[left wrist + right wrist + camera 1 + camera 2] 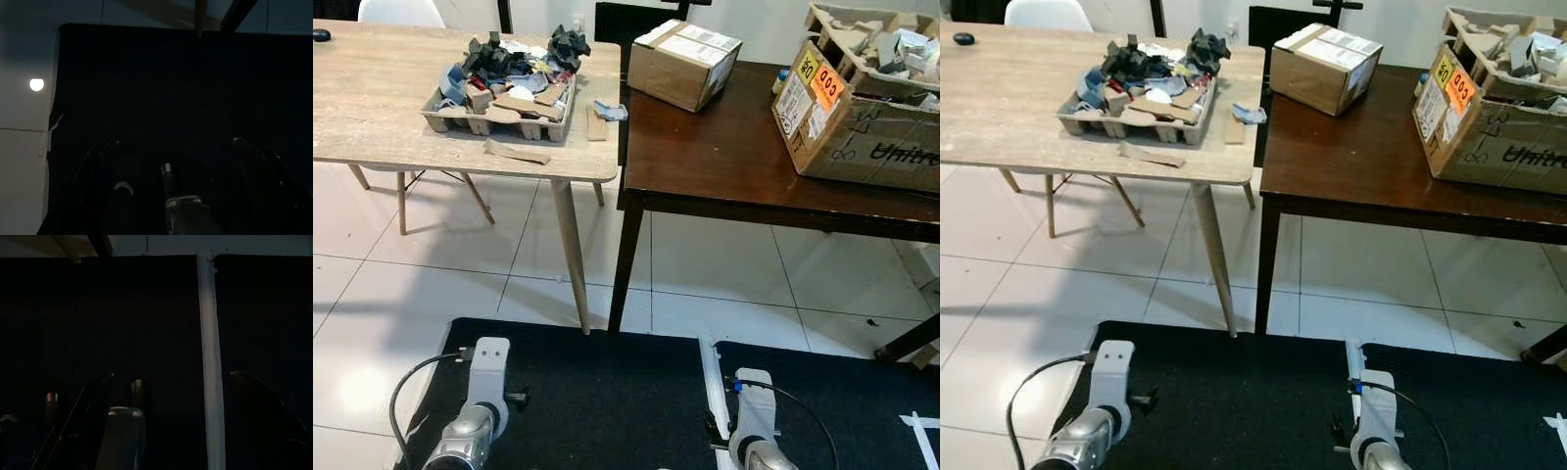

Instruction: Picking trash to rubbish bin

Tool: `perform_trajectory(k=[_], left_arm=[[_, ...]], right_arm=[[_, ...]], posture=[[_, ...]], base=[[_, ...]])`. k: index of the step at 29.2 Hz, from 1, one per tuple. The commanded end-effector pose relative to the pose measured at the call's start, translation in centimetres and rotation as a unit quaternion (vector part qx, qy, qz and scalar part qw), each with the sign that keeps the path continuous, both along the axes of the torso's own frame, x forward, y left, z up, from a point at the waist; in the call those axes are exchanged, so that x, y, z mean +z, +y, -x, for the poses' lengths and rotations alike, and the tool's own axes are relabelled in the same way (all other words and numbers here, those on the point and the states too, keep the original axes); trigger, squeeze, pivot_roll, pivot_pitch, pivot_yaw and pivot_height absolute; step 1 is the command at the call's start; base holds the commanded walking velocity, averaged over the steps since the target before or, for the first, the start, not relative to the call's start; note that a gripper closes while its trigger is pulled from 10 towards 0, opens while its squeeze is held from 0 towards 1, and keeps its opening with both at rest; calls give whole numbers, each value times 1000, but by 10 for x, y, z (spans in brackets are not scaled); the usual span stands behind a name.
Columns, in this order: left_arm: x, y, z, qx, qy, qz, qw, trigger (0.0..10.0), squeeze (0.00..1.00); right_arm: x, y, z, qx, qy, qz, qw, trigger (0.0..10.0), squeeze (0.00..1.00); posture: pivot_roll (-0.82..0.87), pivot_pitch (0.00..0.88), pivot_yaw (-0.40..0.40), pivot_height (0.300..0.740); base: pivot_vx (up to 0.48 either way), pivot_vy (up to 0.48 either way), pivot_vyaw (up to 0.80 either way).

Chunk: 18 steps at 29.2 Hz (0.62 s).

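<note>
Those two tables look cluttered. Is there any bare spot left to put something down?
Yes. The light wooden table is bare left of the scrap-filled tray. The dark table is bare between the small cardboard box and the big open carton, toward its front edge. It is crowded around the tray, where loose scraps lie.

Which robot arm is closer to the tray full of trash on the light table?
The left arm. It hangs low over the black mat, on the same side as the trash tray up on the light wooden table. The right arm hangs further across, below the dark table.
</note>
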<state>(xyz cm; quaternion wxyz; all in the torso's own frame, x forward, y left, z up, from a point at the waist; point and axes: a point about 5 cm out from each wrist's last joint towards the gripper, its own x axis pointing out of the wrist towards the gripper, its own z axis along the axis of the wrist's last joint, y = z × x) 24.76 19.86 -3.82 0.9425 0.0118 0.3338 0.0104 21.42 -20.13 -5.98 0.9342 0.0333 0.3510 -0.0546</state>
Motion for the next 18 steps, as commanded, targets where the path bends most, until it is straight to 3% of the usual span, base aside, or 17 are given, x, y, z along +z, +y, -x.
perform_trajectory(k=[1, 9, 18], left_arm=[[-7, -1, 9, 6, 11, 11, 1000, 10000, 0], [-6, -2, 9, 10, 5, 29, 1000, 10000, 0], [-5, -1, 8, 10, 2, 32, 999, 10000, 0]], right_arm=[[-6, -2, 8, 4, 23, 1, 1000, 10000, 0], [-7, 2, 9, 12, 30, -1, 999, 10000, 0], [-8, 4, 10, 18, 36, -2, 999, 10000, 0]], posture=[[49, 101, -47, 740], [53, 108, -47, 740], [53, 110, -46, 740]], base=[[0, 0, 0], [0, 0, 0], [295, 0, 0]])
